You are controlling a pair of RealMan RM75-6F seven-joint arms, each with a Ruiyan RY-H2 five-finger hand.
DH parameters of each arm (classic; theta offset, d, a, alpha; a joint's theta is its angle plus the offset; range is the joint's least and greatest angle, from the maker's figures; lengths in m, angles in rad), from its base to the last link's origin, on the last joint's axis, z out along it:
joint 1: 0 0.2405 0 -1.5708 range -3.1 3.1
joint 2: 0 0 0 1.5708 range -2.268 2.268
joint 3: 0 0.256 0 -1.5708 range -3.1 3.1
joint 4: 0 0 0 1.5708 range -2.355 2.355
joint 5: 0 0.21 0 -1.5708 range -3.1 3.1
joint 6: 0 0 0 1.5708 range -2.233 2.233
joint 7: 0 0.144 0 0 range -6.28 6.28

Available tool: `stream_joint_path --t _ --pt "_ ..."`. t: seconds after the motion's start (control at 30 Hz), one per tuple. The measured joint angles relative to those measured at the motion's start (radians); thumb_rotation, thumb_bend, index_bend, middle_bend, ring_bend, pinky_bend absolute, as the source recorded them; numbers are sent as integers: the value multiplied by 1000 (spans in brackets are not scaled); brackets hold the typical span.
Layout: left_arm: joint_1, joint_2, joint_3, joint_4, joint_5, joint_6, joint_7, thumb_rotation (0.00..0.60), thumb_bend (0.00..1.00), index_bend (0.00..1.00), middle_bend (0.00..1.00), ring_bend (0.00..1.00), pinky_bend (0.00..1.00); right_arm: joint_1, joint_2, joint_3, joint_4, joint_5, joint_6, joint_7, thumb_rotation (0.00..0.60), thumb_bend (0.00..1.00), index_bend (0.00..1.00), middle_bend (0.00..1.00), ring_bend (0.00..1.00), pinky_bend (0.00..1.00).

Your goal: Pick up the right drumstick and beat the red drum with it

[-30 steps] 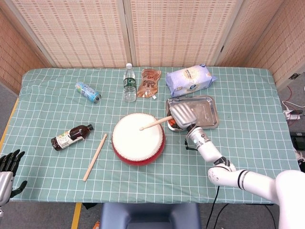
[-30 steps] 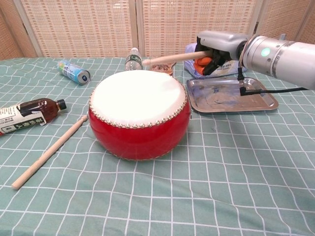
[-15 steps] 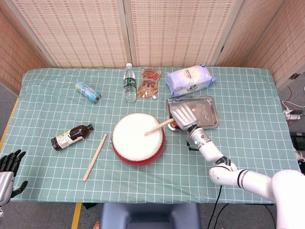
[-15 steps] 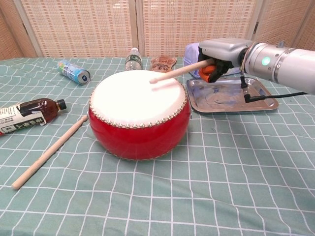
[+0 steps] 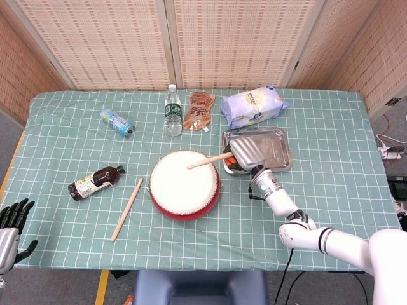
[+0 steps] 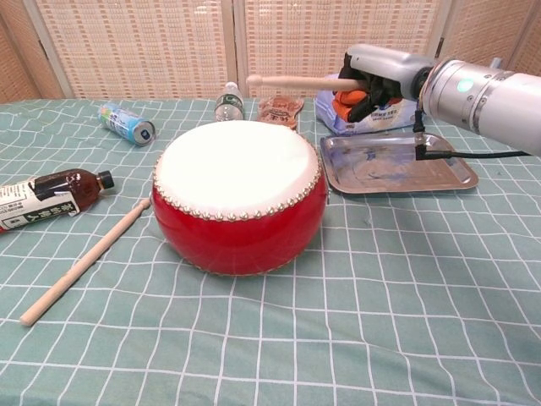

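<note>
From above, the right hand (image 5: 245,154) grips the drumstick (image 5: 208,161), its tip reaching leftward over the red drum (image 5: 185,184). From the chest, the stick hangs raised: bring it down squarely mid-skin.

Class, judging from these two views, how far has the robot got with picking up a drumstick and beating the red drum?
Done: the right hand grips the right drumstick; the other drumstick lies on the table, left of the red drum.
In hand: the held stick is raised, its tip above the drumhead and clear of it.
Left: bringing it down for a beat.
The left hand holds nothing.
</note>
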Motion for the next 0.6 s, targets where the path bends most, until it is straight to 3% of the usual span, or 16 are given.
stream_joint_path --t 0.1,0.2,0.47,0.6 --pt "0 -1 0 2 -1 -1 0 600 232 5 0 0 4 0 -2 -8 10 -14 3 73 600 1000 1000 1000 1000 1000" --pt "0 -1 0 4 -2 -2 -1 600 233 5 0 0 4 3 -9 -22 24 -20 3 47 600 1000 1000 1000 1000 1000" --pt "0 -5 1 9 -6 -8 -1 600 232 5 0 0 4 19 -35 -61 66 9 -3 -388 600 1000 1000 1000 1000 1000" --pt "-1 -6 -1 11 -9 -8 -3 600 233 5 0 0 4 14 -45 -52 65 7 22 -501 600 1000 1000 1000 1000 1000"
